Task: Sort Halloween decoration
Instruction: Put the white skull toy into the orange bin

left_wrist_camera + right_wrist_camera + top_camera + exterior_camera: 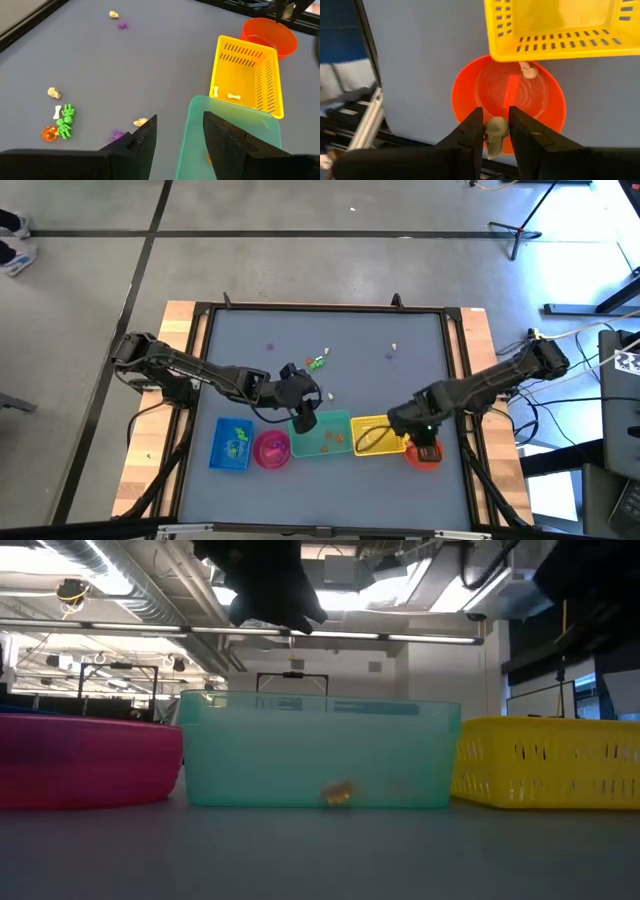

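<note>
In the lower middle of the high view, the grey table (330,370) sits in a dark frame with wooden edges on a concrete floor crossed by dark lines; stands and cables lie off to the right. Five containers line the near edge: a blue tray (231,445), a pink bowl (271,449), a teal bin (325,435), a yellow basket (375,436) and an orange bowl (423,454); loose Halloween trinkets (318,362) are scattered farther back on the grey surface. From table height only the pink bowl, teal bin and yellow basket show, with an orange trinket (338,794) visible through the teal wall and ceiling ducts and lights behind. Only the left wrist view shows two white bone pieces (233,96) lying in the yellow basket, and a green, orange and white cluster lies out on the table; the left gripper (180,131) hangs with its fingers parted and nothing between them, over the teal bin's rim. Only the right wrist view shows the right gripper (496,131) clamped on a pale skull trinket (495,132) above the orange bowl, where another pale piece (529,71) already lies.
</note>
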### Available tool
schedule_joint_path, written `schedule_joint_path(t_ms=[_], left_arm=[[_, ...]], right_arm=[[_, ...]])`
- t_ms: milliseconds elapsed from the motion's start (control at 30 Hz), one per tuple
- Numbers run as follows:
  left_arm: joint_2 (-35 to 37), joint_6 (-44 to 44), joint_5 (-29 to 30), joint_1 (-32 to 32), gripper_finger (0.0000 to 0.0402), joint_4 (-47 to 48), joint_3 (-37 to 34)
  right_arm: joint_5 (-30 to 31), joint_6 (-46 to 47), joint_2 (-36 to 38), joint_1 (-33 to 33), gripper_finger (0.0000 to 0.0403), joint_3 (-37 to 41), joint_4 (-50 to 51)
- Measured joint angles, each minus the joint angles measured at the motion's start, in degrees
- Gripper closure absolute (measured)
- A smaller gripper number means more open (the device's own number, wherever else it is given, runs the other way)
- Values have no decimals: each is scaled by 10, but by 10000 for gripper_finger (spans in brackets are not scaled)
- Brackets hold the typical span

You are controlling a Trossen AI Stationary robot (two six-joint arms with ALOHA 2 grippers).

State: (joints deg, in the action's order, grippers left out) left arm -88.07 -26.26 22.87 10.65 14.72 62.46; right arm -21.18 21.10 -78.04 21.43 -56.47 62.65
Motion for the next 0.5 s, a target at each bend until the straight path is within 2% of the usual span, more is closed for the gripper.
schedule_joint_path(t_ms=[267, 500], left_arm=[[0, -1, 0, 2, 257, 0, 0], [0, -2, 0, 2, 257, -7, 0]], right_arm=[[52, 1, 0, 47, 317, 0, 0], [52, -12, 0, 50, 317, 0, 3]])
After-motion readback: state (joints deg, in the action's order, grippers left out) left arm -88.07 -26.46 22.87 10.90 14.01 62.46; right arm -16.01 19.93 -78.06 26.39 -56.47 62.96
